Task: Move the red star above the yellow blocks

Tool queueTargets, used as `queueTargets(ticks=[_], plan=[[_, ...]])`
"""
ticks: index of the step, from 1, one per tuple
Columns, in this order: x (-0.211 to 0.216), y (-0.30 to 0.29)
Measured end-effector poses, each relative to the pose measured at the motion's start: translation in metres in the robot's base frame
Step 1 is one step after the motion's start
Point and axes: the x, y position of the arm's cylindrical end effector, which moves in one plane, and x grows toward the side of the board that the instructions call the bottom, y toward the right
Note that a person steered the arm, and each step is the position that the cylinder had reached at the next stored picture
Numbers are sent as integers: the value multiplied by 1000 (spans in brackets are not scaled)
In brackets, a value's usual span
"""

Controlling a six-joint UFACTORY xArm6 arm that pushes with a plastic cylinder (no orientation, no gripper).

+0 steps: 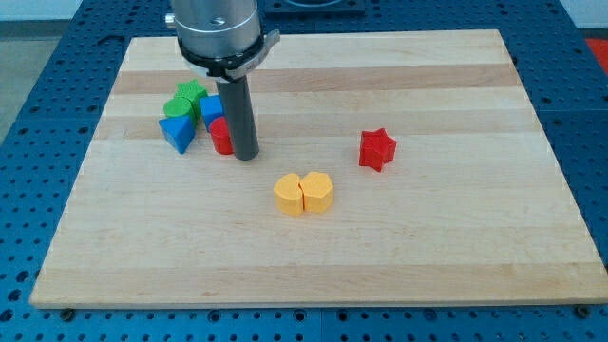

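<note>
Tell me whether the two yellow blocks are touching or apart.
Touching: the yellow blocks sit side by side, only a thin seam between them.

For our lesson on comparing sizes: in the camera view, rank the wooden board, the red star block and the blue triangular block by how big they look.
1. Wooden board, by far the largest.
2. Blue triangular block and red star block look about alike, so I won't rank them.

Red star (376,149); two yellow blocks (304,193); red block (220,136) of unclear shape; blue triangular block (177,132); second blue block (209,109); two green blocks (184,101). Board (456,247): pale wood with lengthwise grain stripes. Rod with my tip (246,157): dark grey, below a silver-grey mount; surrounding surface (38,114): blue, dotted with holes.
</note>
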Motion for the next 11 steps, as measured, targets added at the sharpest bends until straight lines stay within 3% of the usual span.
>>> queueTargets(ticks=[2,3,5,6,7,8,9,10,11], plan=[[-10,-20],[-12,8],[-53,133],[-37,201],[7,235],[47,233],[28,191],[-34,155],[-65,138]])
